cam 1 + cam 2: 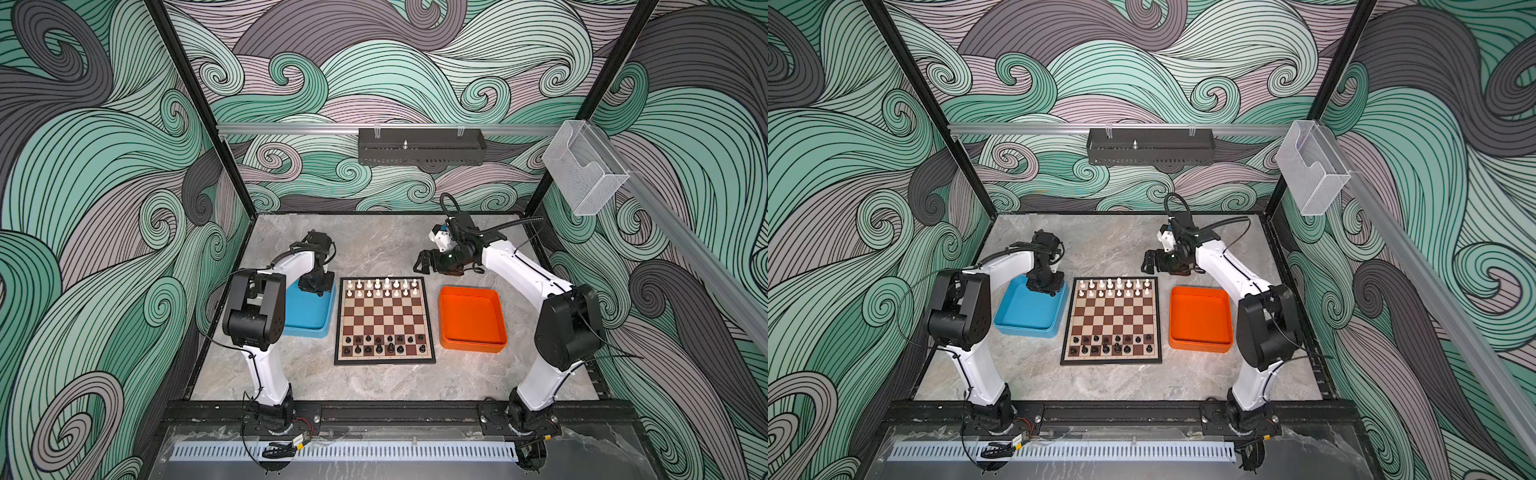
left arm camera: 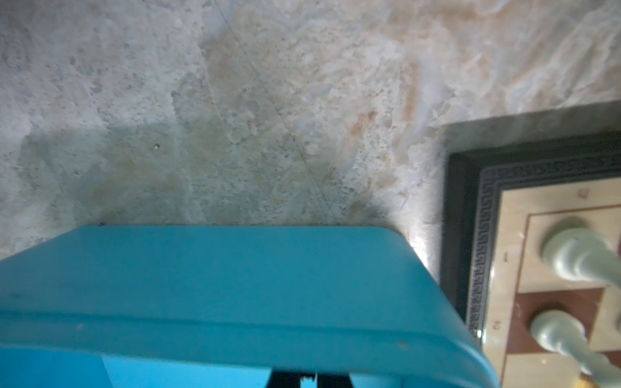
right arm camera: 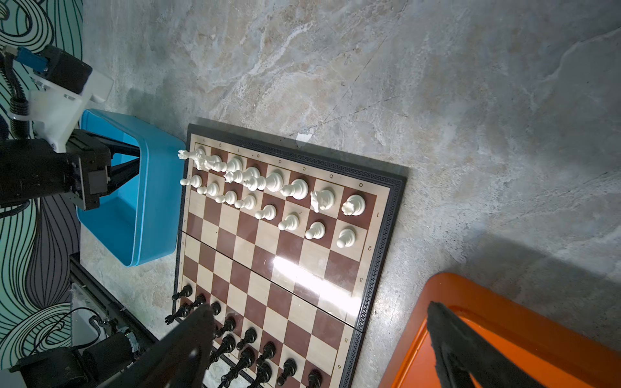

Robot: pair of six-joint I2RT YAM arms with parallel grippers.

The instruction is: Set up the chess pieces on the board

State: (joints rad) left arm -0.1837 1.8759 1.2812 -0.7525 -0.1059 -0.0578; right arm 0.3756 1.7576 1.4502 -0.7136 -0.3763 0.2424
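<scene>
The board (image 1: pixel 384 320) (image 1: pixel 1113 320) lies flat mid-table. White chess pieces (image 1: pixel 382 287) (image 3: pixel 274 181) fill its two far rows. Black chess pieces (image 1: pixel 384 345) (image 3: pixel 248 336) stand in its two near rows. My left gripper (image 1: pixel 318 289) (image 2: pixel 316 379) is down inside the far right corner of the blue tray (image 1: pixel 307 311), its jaws shut. A tiny white fleck shows at the tips; whether anything is pinched is hidden. My right gripper (image 1: pixel 419 264) (image 3: pixel 319 307) hovers open and empty beyond the board's far right corner.
An orange tray (image 1: pixel 471 318) (image 3: pixel 470 285) sits right of the board and looks empty. The blue tray's wall (image 2: pixel 235 285) stands close against the board's left frame (image 2: pixel 457 235). Two white pieces (image 2: pixel 571 255) stand at that board corner. Bare marble lies beyond the board.
</scene>
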